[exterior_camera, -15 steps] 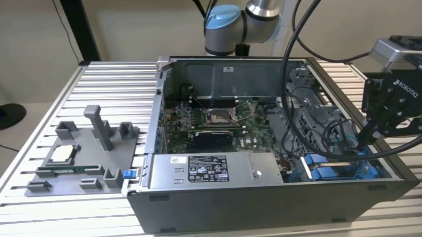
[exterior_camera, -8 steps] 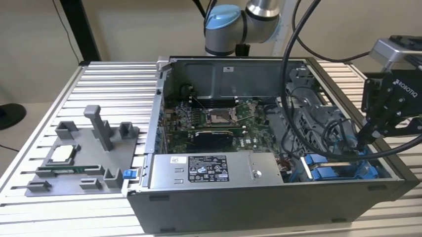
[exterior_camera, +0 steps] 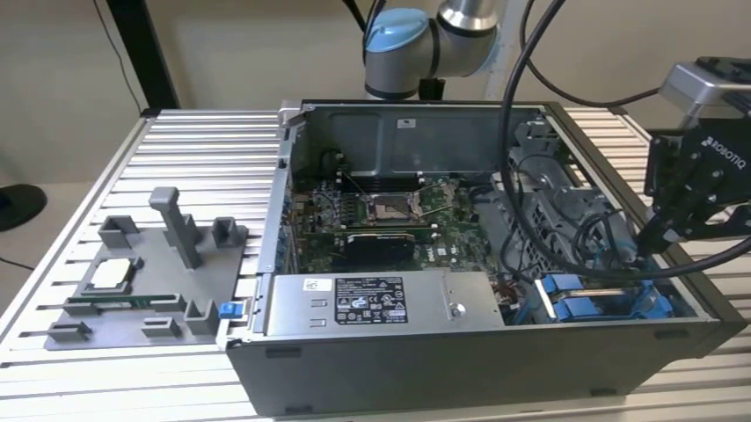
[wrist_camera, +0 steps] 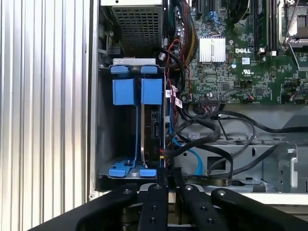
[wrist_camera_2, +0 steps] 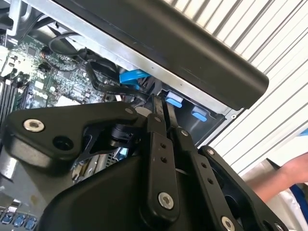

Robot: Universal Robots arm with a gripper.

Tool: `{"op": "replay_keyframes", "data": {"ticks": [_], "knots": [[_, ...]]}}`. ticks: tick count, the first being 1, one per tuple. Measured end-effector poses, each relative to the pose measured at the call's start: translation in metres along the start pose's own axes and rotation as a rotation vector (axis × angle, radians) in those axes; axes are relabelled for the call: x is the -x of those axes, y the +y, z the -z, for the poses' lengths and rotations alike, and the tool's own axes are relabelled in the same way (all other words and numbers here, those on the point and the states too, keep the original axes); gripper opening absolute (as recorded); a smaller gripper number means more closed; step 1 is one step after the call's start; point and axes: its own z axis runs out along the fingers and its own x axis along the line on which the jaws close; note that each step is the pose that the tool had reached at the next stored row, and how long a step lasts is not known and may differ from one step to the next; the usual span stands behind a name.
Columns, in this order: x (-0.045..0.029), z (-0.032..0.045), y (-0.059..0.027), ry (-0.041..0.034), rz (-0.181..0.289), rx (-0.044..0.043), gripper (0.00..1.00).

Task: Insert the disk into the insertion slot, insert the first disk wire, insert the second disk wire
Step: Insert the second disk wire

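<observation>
Your tool [wrist_camera: 167, 173], fingers pressed together, hovers beside the slot [wrist_camera: 103, 139] where the disk [wrist_camera: 155, 127] sits; stay square to the disk's edge and push gently.

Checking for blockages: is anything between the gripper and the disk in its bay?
Nothing visible. In the first wrist view the gripper hangs just off the edge of the disk standing in the bay; black cables run beside, not across.

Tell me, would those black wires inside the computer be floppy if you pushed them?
Probably floppy: the black wires sag in loose loops. They'd likely bend aside, then spring partway back. Their ends seem to run to the board, so they probably won't move far.
</observation>
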Motion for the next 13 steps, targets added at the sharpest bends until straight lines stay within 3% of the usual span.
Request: {"op": "replay_keyframes", "data": {"ticks": [13], "knots": [[-0.0007,0.01,0.0207,-0.0001,0.0,-0.0004,0.0]]}}
